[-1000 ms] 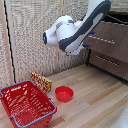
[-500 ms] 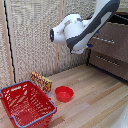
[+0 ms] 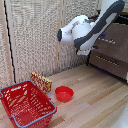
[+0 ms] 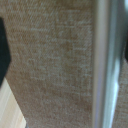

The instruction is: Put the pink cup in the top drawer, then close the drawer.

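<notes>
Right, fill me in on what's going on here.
A bulky glossy white robot arm is raised in front of the dark brown wooden chest of drawers. The wrist view shows woven beige panel, and the arm isn't holding anything. On the floor sit a red wire-mesh basket and a shallow red bowl. No pink mug is visible.

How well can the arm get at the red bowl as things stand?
Probably yes. The red bowl lies open on the floor beside the red basket, with nothing over it. The arm is raised by the chest of drawers and would have to come down.
</notes>
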You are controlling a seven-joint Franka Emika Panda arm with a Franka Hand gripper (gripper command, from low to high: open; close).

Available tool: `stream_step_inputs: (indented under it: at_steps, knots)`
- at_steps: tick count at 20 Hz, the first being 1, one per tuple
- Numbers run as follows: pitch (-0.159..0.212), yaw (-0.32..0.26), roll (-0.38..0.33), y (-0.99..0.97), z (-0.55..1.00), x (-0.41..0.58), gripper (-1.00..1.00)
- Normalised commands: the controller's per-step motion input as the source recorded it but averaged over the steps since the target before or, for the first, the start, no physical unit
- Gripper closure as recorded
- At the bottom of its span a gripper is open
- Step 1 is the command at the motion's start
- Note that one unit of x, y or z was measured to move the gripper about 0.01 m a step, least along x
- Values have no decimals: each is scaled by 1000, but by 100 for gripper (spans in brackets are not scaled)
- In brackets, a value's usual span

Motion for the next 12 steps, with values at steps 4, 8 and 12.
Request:
stream_step_inputs:
  at_steps: [4,8,12]
  knots:
    - [25,-1,0,-165,40,-12,100]
    - [8,-40,0,-38,121,-24,100]
    - [58,-22,-43,-36,290,0,100]
